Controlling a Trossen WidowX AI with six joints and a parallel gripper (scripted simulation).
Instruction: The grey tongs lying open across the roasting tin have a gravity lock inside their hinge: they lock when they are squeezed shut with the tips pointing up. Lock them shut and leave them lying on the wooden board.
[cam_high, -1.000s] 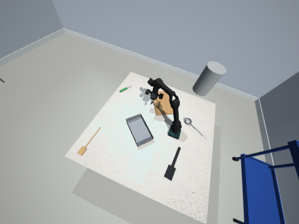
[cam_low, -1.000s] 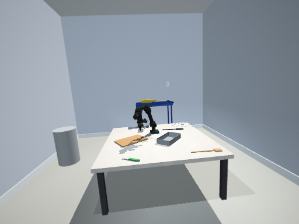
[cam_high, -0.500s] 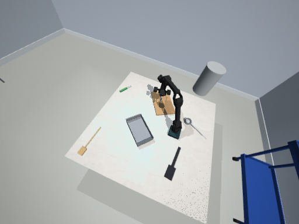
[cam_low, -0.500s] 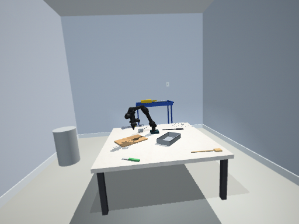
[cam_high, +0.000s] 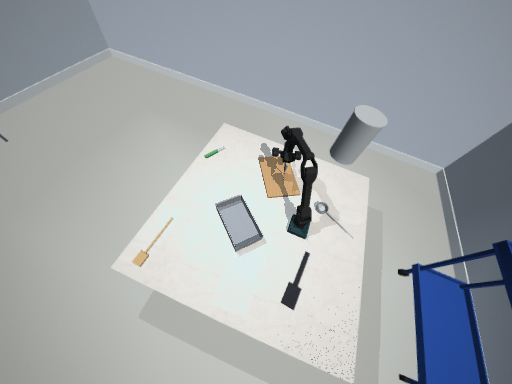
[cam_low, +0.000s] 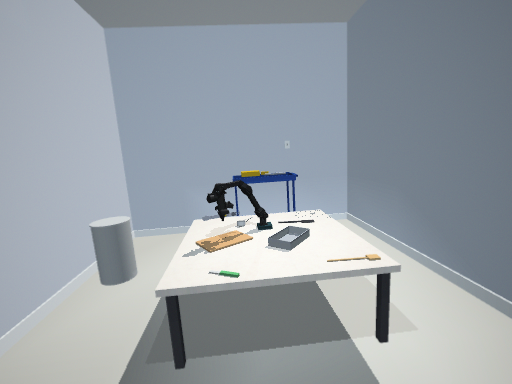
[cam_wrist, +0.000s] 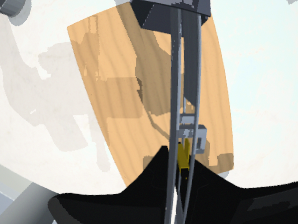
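The grey tongs (cam_wrist: 174, 90) run up the wrist view as two slim arms close together, with a dark blocky part at the top and a yellow piece between them near the fingers. My gripper (cam_wrist: 169, 151) (cam_high: 285, 159) is shut on the tongs and holds them above the wooden board (cam_high: 290, 191) (cam_low: 240, 239) (cam_wrist: 125, 135). The tongs are too small in the top and exterior views to tell their tilt. Whether the lock is engaged cannot be told. The roasting tin (cam_high: 239, 220) (cam_low: 280, 242) stands apart from the board, with nothing across it.
A ring-headed strainer (cam_high: 321, 207) (cam_low: 241, 223) and a black spatula (cam_high: 291, 295) (cam_low: 307, 221) lie near the arm's base. A green-handled tool (cam_high: 212, 153) (cam_low: 230, 273) and a wooden spatula (cam_high: 140, 258) (cam_low: 373, 257) lie toward the table's edges. A grey bin (cam_high: 360, 132) stands beyond the table.
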